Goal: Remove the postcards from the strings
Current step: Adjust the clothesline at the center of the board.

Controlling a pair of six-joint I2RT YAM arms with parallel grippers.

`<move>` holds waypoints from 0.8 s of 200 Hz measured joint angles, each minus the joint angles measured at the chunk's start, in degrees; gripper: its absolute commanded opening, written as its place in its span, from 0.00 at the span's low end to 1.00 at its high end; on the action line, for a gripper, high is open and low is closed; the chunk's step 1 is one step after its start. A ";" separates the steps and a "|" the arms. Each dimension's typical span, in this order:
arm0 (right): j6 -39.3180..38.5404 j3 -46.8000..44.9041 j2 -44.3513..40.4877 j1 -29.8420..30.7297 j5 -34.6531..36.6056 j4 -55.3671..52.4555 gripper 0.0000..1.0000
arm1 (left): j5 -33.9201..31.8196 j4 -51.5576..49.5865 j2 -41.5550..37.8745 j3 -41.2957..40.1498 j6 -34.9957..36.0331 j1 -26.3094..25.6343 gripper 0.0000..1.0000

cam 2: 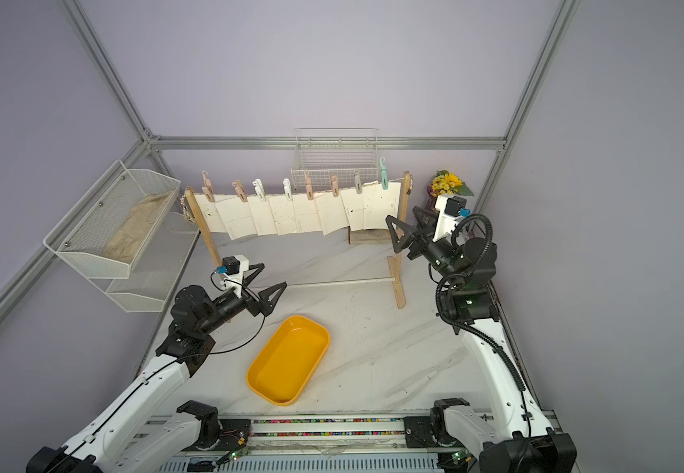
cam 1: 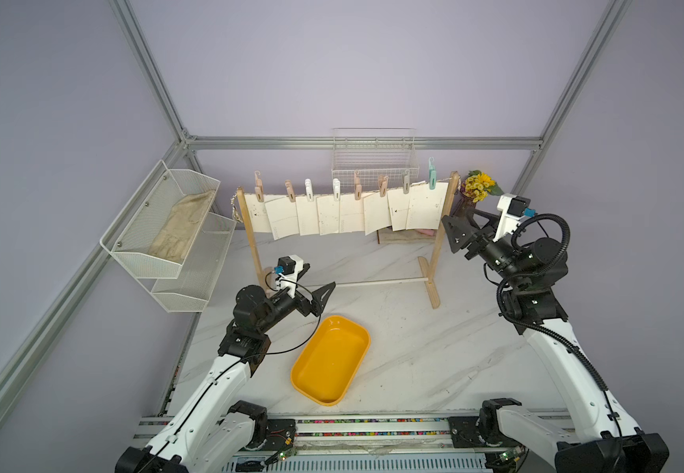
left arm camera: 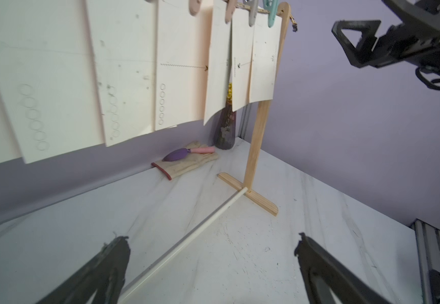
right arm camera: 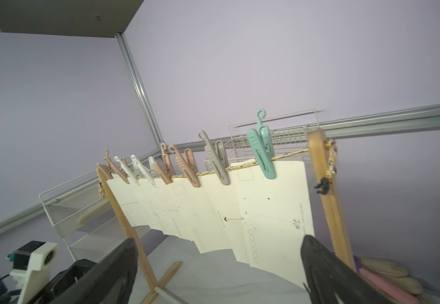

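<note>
Cream rectangular paper postcards (cam 1: pixel 332 217), matt and faintly speckled. Thin twisted beige rope (right arm camera: pixel 292 153), rough-fibred. Pastel plastic clothespins (right arm camera: pixel 263 160), smooth. Pale wooden posts (left arm camera: pixel 256 147), bare grain showing. Lower centre: yellow plastic tub (cam 1: pixel 332 360), glossy, on the smooth white marble-look tabletop (cam 1: pixel 434 360).

Soft, even light from overhead. Shadows on the bench (cam 1: pixel 414 360) are faint, with a mild sheen in the yellow tray (cam 1: pixel 328 360). Both top views are sharp. Wrist views are softer — the nearest postcards (left arm camera: pixel 55 92), left claw (left arm camera: pixel 211 238) and right claw (right arm camera: pixel 218 239) blur at close range.
</note>
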 measured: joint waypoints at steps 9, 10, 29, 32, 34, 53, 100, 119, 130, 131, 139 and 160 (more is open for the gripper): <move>0.11 2.01 0.81 0.00 -2.34 -0.33 0.97 | 0.13 -0.39 1.81 1.38 0.94 -1.90 1.00; 0.13 2.16 0.90 0.00 -2.51 -0.33 0.97 | 0.17 -0.44 2.14 1.64 1.11 -2.21 1.00; 0.15 6.71 3.15 0.00 -5.81 -1.22 0.97 | 0.07 -0.98 6.62 5.73 3.21 -6.56 1.00; 0.13 7.52 3.58 0.00 -5.95 -1.53 0.97 | 0.07 -1.03 7.50 6.54 3.56 -7.41 1.00; 0.13 8.11 3.85 0.00 -6.10 -1.79 0.97 | 0.04 -1.11 7.82 6.93 3.85 -7.76 1.00; -0.13 12.79 6.27 0.00 -6.38 -3.93 0.97 | -0.02 -1.25 12.55 12.02 6.08 -12.33 1.00; -0.37 26.38 13.64 0.00 -5.27 -8.76 0.97 | -0.13 -1.05 26.01 27.10 9.66 -19.69 1.00; -1.68 34.82 18.29 0.00 -5.09 -12.11 0.97 | -0.57 -0.39 32.20 34.01 10.27 -21.05 1.00; -3.08 40.06 21.33 0.00 -5.31 -14.56 0.97 | -0.81 -0.13 35.04 37.07 10.29 -21.42 1.00; -3.19 40.37 21.55 0.00 -5.29 -14.69 0.97 | -0.83 -0.11 35.21 37.24 10.27 -21.42 1.00; -4.92 44.26 24.02 0.00 -5.66 -17.14 0.97 | -1.09 0.22 37.38 39.36 10.27 -21.53 1.00; -9.94 53.92 30.21 -0.11 -6.86 -24.44 0.95 | -1.68 0.66 42.51 44.35 10.38 -21.84 1.00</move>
